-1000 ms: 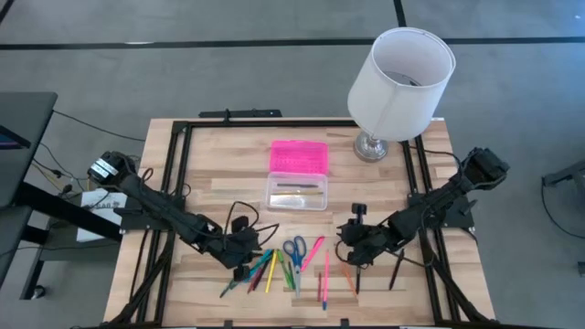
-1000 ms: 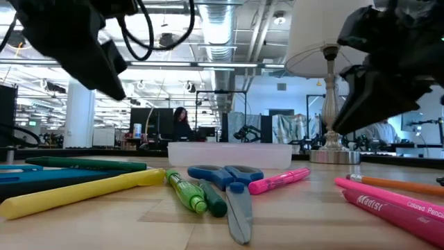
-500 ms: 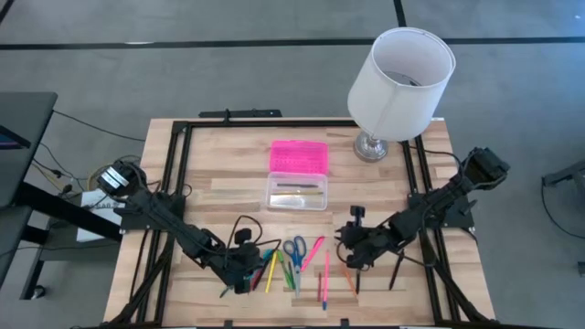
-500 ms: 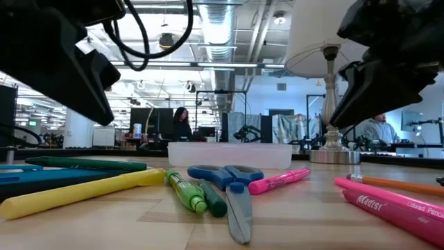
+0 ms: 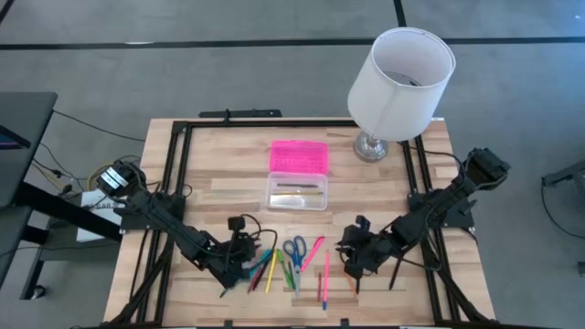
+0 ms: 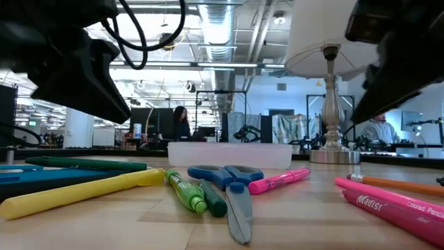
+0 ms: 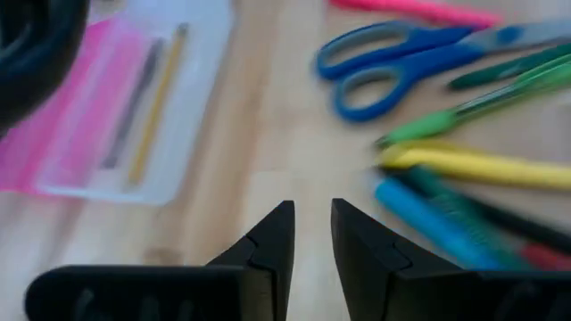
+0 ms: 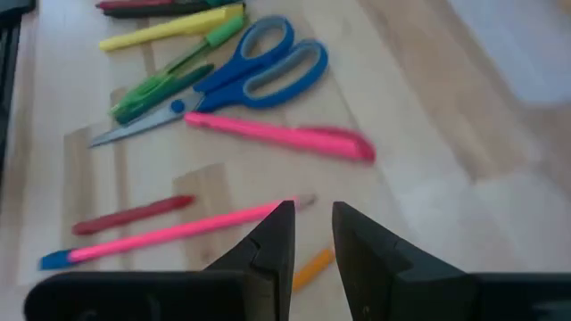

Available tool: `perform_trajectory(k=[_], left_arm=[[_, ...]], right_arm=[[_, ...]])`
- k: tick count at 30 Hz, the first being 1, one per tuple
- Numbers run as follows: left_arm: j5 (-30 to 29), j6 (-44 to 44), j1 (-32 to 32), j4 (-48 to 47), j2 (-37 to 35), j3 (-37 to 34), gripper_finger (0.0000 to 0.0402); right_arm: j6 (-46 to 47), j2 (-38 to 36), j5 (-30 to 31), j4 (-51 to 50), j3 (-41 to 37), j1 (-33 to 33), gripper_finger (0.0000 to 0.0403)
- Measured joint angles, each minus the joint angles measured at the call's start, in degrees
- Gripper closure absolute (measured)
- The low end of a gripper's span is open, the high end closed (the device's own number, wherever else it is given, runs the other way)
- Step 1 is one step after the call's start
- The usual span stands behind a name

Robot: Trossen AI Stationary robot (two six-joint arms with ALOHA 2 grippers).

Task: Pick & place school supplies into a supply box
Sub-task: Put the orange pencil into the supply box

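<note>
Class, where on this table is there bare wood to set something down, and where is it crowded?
Bare wood lies left of the pink lid and clear box base, and between them and the lamp. The front is crowded with pens and scissors.

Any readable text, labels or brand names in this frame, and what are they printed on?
"Madisi": roughly how the first word reads on the pink pencil, low view.
"Colored Pencil": apparently the smaller words on the other pink pencil behind it, cut off at the picture's edge.
Nothing else legible in any view.
</note>
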Motion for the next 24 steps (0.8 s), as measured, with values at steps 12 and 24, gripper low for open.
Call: perform_trajectory(k=[12,24], left_arm=[[-6.5,-2.4,0.1,-8.3,0.0,0.0,0.0330],[-6.7,-3.8,0.3,-8.5,0.0,0.0,0.0330]], right_arm=[[-1.4,3.1,-1.1,-2.1,0.9,4.8,0.0333],[-5.1,11.3,-8.3,-2.7,4.1,7.0,0.0333]])
